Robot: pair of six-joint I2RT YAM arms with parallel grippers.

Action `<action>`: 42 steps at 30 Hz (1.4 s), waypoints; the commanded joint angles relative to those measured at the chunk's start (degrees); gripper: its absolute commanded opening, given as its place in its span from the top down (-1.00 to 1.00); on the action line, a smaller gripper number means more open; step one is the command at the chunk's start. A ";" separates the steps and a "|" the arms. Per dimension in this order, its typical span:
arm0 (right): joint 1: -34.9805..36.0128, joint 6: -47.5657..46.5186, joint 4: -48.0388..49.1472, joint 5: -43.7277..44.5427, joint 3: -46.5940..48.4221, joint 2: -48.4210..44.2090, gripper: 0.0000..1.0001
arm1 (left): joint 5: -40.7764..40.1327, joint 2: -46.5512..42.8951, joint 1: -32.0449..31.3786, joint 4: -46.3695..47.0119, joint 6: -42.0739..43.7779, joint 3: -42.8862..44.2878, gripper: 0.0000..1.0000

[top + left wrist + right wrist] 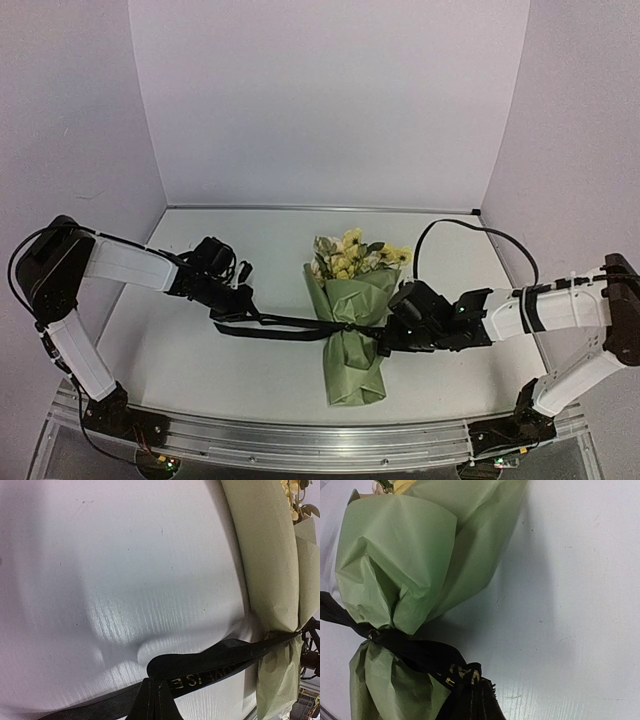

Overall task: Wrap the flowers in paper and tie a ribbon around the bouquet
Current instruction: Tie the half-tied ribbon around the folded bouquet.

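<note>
The ribbon (200,672), at the bottom of both wrist frames, sits pinched in the left jaws and right jaws. Uneven pulling could slip an end free or drag the bouquet (350,365) sideways.

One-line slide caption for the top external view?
Jaws of the left arm and right arm shut on the ends of the ribbon, holding it stretched around the bouquet lying on the table.

The ribbon (215,660) carries pale capitals just beyond the tips of the left pincer (152,700), upside down and partly folded, roughly "OVE IS E". At the right pincer (470,700) its gold letters are too creased to read
</note>
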 commanded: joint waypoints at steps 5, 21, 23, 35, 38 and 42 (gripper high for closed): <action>-0.62 -1.14 -7.71 4.22 -5.34 -2.55 1.00 | -3.78 1.02 4.83 -1.71 -1.99 -1.53 1.00; 5.34 -20.52 -26.84 -21.21 21.53 4.85 0.47 | 1.82 -0.25 4.23 -3.72 4.70 3.87 1.00; 5.27 -21.92 -26.81 -19.91 21.20 3.63 0.25 | 2.03 -0.19 3.99 -3.87 4.91 3.95 1.00; -4.22 -24.56 -19.10 -19.42 7.64 -1.16 0.14 | 2.28 0.09 3.99 -3.81 5.44 4.15 1.00; -4.42 -28.69 -15.23 -23.13 7.36 1.78 0.17 | 2.48 0.08 4.00 -3.99 5.53 4.37 1.00; -4.45 -32.43 -10.03 -26.40 8.15 5.70 0.14 | 2.55 0.23 3.99 -4.31 5.77 4.82 1.00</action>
